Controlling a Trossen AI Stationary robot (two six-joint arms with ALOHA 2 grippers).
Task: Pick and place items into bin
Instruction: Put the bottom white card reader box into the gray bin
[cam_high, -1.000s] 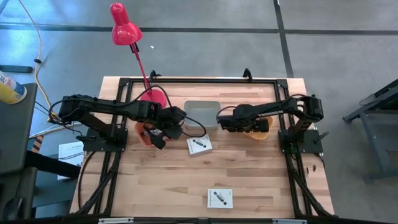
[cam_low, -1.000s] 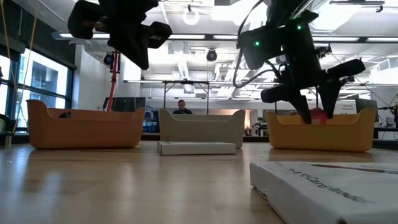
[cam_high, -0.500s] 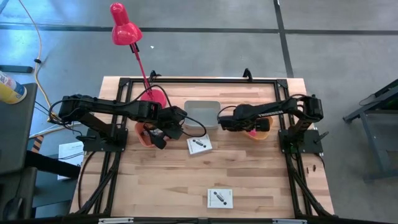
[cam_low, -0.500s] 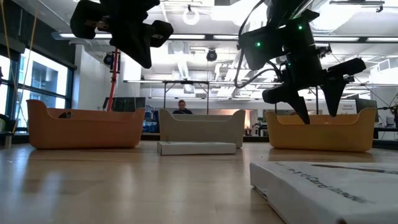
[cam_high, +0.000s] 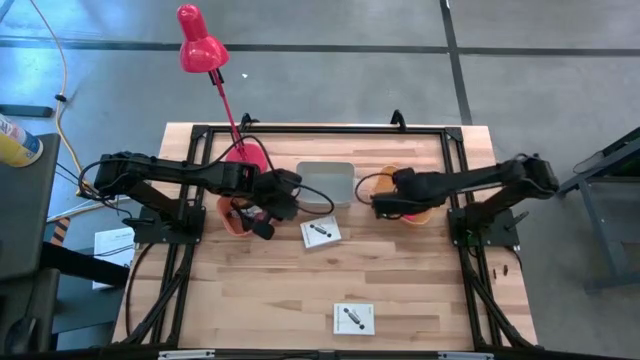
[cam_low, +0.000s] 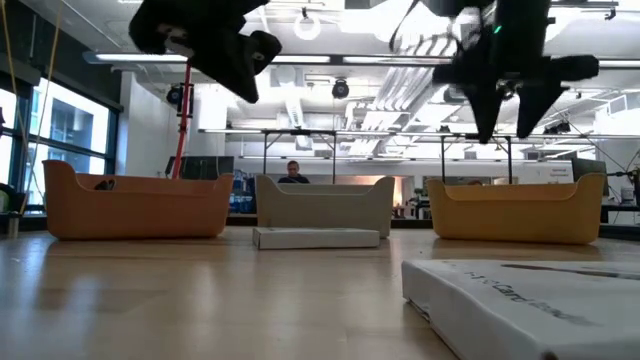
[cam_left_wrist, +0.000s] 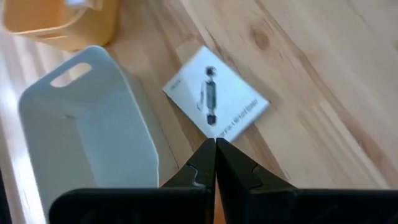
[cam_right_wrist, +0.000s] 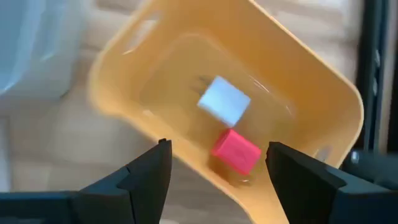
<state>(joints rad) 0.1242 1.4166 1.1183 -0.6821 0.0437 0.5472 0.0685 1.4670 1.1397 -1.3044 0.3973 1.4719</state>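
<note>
Pink block (cam_right_wrist: 236, 152) and white block (cam_right_wrist: 224, 101) lie side by side, just touching, on the floor of the right orange bin (cam_right_wrist: 311, 87). One white packet (cam_high: 320, 232) with black print lies flat on the table (cam_high: 270, 290) just in front of the grey bin (cam_high: 325, 182); left wrist view shows it beside that bin's wall. Second white packet (cam_high: 353, 318) lies well apart, near the table's front edge, and fills the near right of the low view. Left orange bin (cam_low: 135, 205) holds several things, dark and silvery-white.

Right gripper (cam_right_wrist: 214, 177) hangs above the right orange bin, fingers (cam_right_wrist: 146, 177) spread apart, holding nothing; both blocks show between them. Low view: it is clear of the bin rim.

Left gripper (cam_left_wrist: 215, 165) hovers above the table between the left orange bin and the grey bin, fingers pressed together, nothing held.

Red desk lamp (cam_high: 200, 45) stands at the table's rear left. A person shows far off in the room behind the grey bin.
</note>
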